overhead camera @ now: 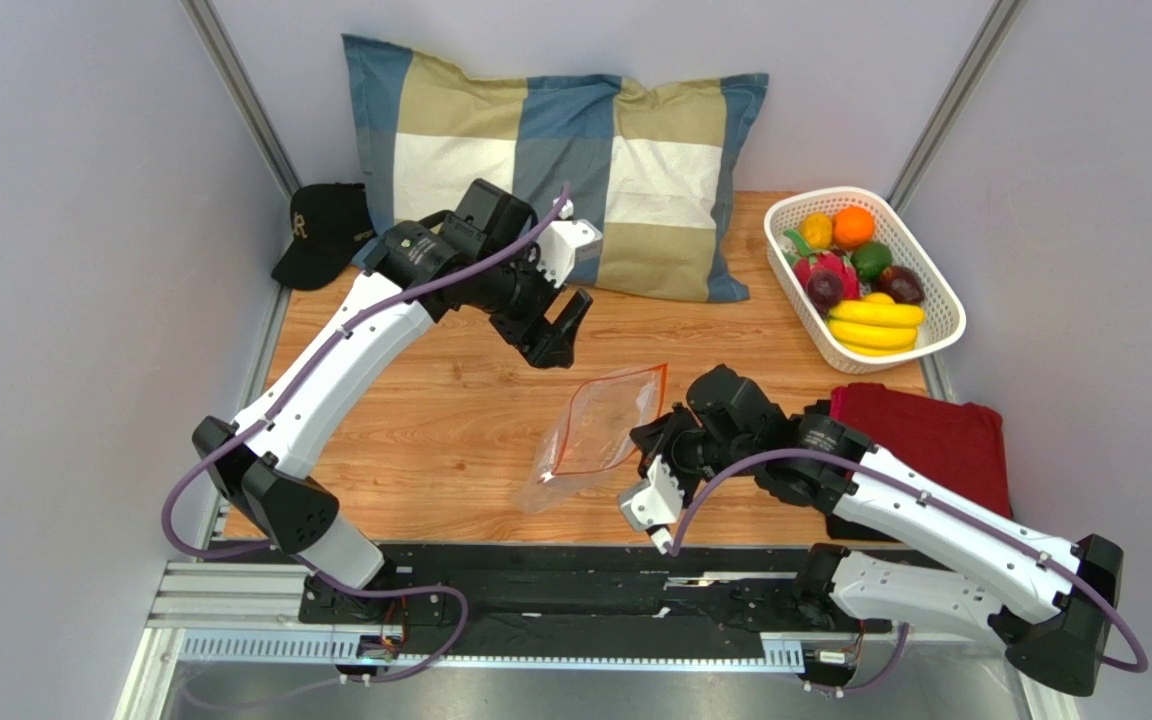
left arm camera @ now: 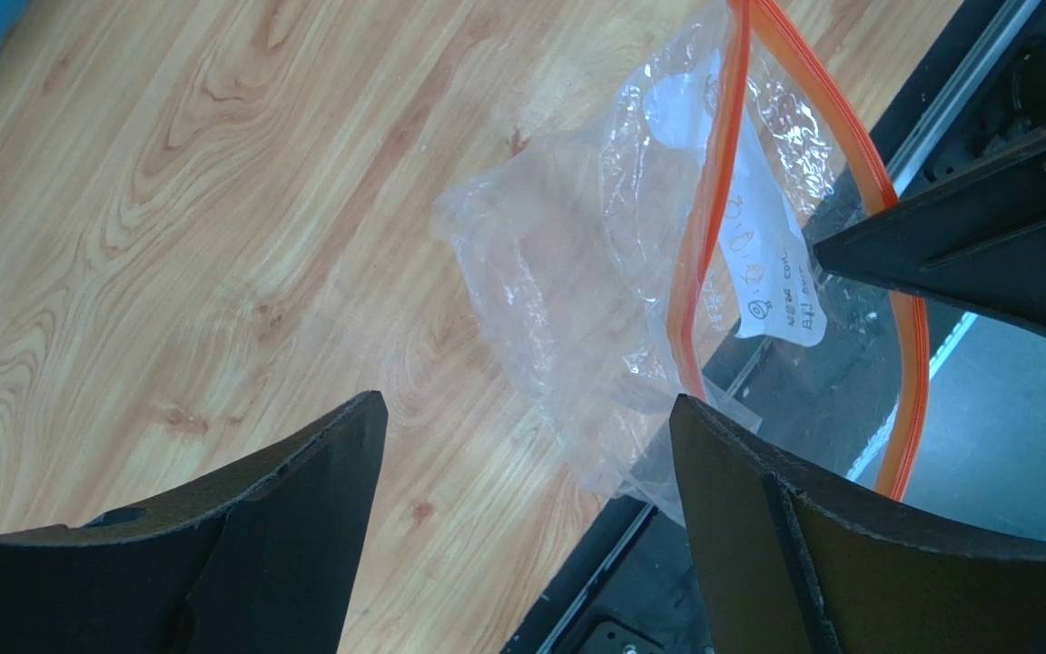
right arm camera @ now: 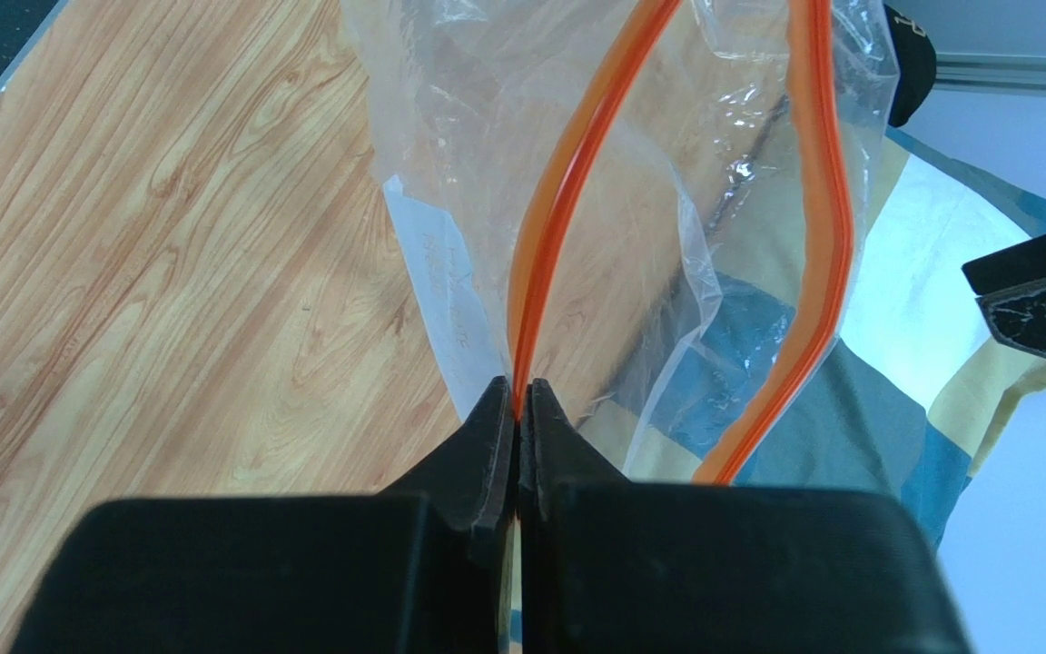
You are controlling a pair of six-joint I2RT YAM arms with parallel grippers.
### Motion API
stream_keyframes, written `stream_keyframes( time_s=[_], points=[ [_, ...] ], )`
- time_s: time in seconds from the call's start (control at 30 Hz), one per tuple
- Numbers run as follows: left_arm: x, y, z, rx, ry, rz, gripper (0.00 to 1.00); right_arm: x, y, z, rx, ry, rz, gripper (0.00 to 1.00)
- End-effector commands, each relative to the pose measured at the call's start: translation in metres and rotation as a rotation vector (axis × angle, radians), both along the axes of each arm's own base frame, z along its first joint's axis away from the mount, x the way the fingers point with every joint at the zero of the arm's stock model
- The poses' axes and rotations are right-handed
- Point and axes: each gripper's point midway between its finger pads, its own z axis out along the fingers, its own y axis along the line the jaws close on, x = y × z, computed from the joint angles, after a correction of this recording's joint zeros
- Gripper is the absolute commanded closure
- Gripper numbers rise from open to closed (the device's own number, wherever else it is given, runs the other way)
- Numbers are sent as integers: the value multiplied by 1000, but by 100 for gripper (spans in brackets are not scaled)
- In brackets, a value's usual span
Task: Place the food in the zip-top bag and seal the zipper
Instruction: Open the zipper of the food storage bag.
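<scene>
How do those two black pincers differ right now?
The left pincer stands open and empty; the right pincer is shut on the zipper of the bag. The left pincer hovers on the bag's far side, toward the pillow; the right pincer is at its near side. Both are black, two-fingered and face the bag.

Crinkly glossy plastic bag (overhead camera: 602, 425), wood-grain tabletop (overhead camera: 432, 420)

Left claw (left arm camera: 529, 409) spread wide, arm stretched forward; right claw (right arm camera: 516, 393) pinched shut, arm apparently bent low
</scene>
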Motion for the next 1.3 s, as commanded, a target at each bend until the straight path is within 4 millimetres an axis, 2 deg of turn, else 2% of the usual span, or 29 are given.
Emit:
stream_keyframes(
  time_s=[0.0,0.1,0.27,0.33,0.37,0.4,0.47,0.5,0.53,0.57,0.63,0.67,0.7,0.73,0.77,0.8,0.83,0.87,0.9,0.93,0.97,1.07,1.13,1.23,1.27],
  points=[
    [-19,-8,3,7,-1,-67,15,-1,11,21,53,-11,23,100],
    [-30,-20,-6,12,27,-102,14,0,14,24,61,-15,27,100],
    [-29,-31,-24,14,109,-77,16,2,15,24,61,-33,33,100],
    [-26,-31,-40,50,141,-64,22,3,12,21,56,-41,27,100],
    [-22,-29,-45,71,140,-49,27,2,11,20,53,-43,26,100],
    [-19,-27,-52,82,154,-38,46,3,8,20,50,-53,16,100],
    [-13,-22,-58,70,191,13,71,5,2,10,31,-50,-11,100],
    [-1,-13,-58,46,204,62,87,9,-1,6,22,-60,-32,100],
    [3,-8,-61,29,247,111,95,11,-5,2,14,-62,-47,100],
    [4,-7,-61,1,282,126,100,14,-12,-10,-7,-50,-70,100],
    [17,4,-61,-43,308,189,100,23,-17,-17,3,-52,-111,99],
    [18,4,-58,-74,321,193,100,29,-24,-30,-10,-39,-149,97],
    [21,4,-51,-111,305,199,100,40,-24,-29,17,-53,-200,90],
    [22,5,-52,-129,327,223,100,46,-26,-30,23,-55,-229,81],
    [21,3,-51,-148,330,229,100,57,-28,-31,25,-47,-274,59],
    [24,-2,-43,-190,302,224,100,61,-29,-31,32,-26,-308,51],
    [21,-4,-46,-206,334,251,100,66,-29,-30,43,-8,-333,47],
    [21,-6,-45,-229,342,262,100,74,-30,-29,53,16,-365,38],
    [25,-10,-46,-254,339,278,100,80,-28,-17,92,34,-400,33],
    [26,-13,-46,-273,365,307,100,85,-28,-13,104,47,-417,27],
    [29,-19,-49,-294,380,306,100,91,-31,-10,118,57,-443,16],
    [41,-25,-61,-296,434,379,100,98,-36,12,193,96,-514,13],
    [47,-29,-61,-310,441,392,100,97,-40,31,264,146,-558,11],
    [52,-35,-63,-340,443,398,100,92,-56,52,355,236,-631,9],
    [54,-36,-65,-340,443,403,100,94,-65,53,369,266,-666,9]
  ],
)
